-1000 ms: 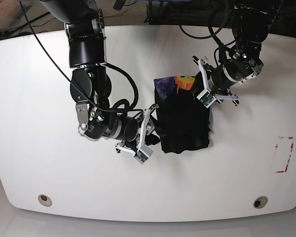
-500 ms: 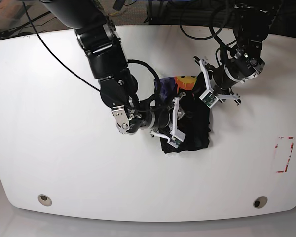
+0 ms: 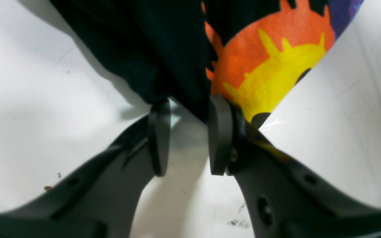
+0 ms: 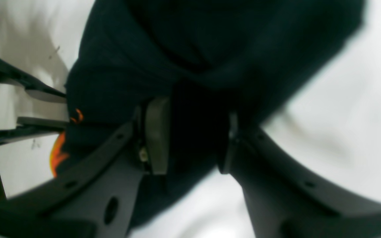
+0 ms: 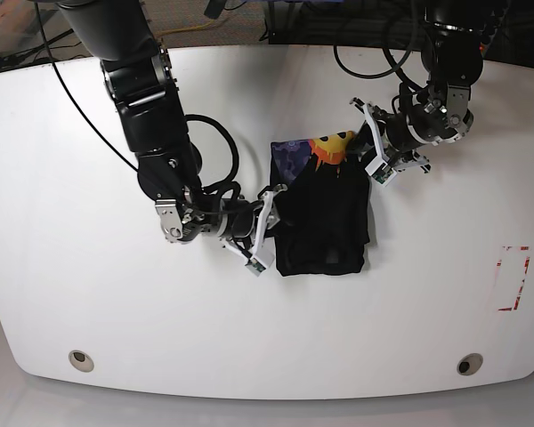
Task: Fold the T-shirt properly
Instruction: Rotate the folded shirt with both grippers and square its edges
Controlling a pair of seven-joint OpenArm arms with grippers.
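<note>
The T-shirt (image 5: 325, 222) lies as a small black folded bundle mid-table, its orange and yellow print (image 5: 327, 145) showing at the far edge. My left gripper (image 5: 367, 153) sits at the bundle's far right corner. In the left wrist view its fingertips (image 3: 159, 132) pinch a thick black fold of the T-shirt (image 3: 164, 39) beside the print (image 3: 263, 62). My right gripper (image 5: 269, 227) is at the bundle's left edge. Black cloth of the T-shirt (image 4: 210, 43) fills the gap between its pads (image 4: 157, 138).
The white table (image 5: 71, 178) has a red-marked rectangle (image 5: 513, 277) near its right edge and two round holes (image 5: 81, 360) (image 5: 468, 364) along the front. Cables hang behind the far edge. The left gripper's fingers (image 4: 38, 94) show in the right wrist view.
My right arm swung in over the shirt, then drew back to its left edge. The bundle now sits slightly further left and looks narrower. The left gripper shifted a little down.
</note>
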